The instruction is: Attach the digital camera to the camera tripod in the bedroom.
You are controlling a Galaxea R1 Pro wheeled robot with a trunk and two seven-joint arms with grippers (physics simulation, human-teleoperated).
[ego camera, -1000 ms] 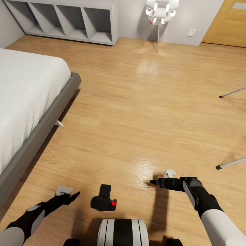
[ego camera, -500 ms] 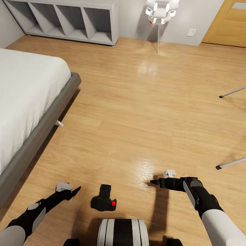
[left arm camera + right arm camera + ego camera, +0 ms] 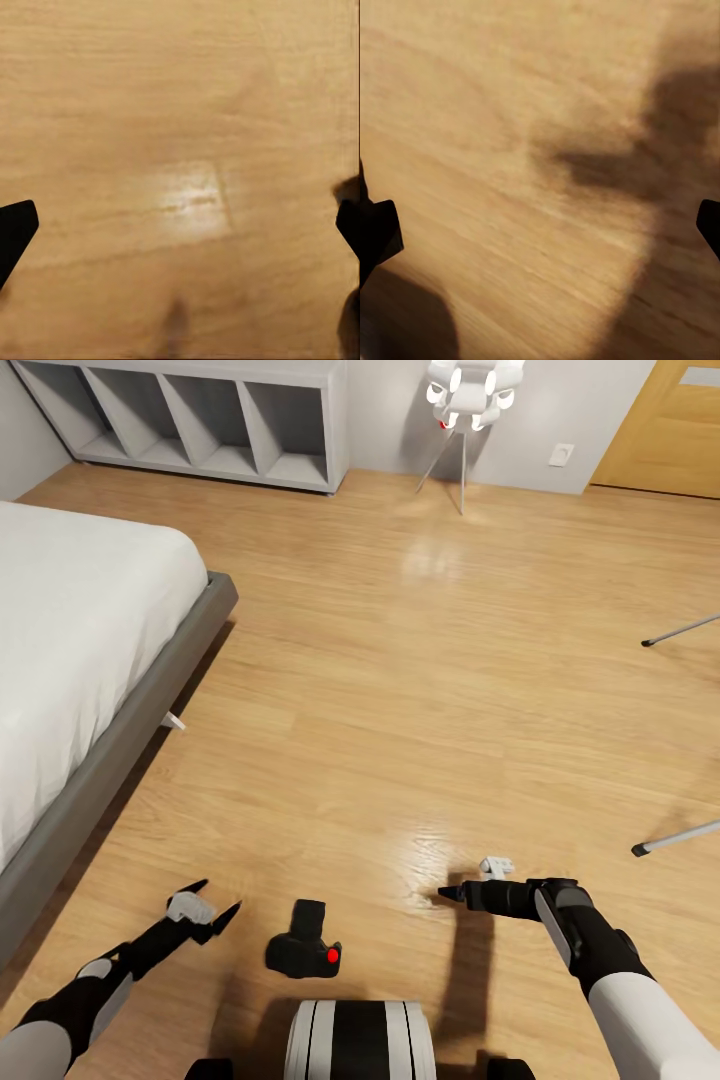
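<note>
Since 1 s ago the left gripper (image 3: pixel 212 898) has crept forward and rolled so both its open fingers now show; camera, right arm and room haven't shifted.

Digital camera (image 3: pixel 303 943) lies on the wood floor (image 3: pixel 400 690) just ahead of the robot's base (image 3: pixel 360 1040), between the two grippers, nearer the left one, touching neither. Small black boxy body w/ red button facing up. Judgement: light, rigid, probably smooth-sided, so could skid on the planks if nudged. Best hold looks like across the flat sides of the main body, not the narrower block at its far end, which may be the lens.

Right gripper (image 3: pixel 450 893) hovers to the camera's right; its wrist view has fingertips at opposite edges w/ bare floor between, so it's open and empty too.

Counts: 1 camera, 2 grippers, 2 silver legs of the camera tripod (image 3: pixel 675 838) poking in at right edge, head out of frame. Also 1 bed (image 3: pixel 70 660), 1 cube shelf (image 3: pixel 190 420), 1 white-ball lamp (image 3: pixel 468 395), 1 oak door (image 3: pixel 665 430).
</note>
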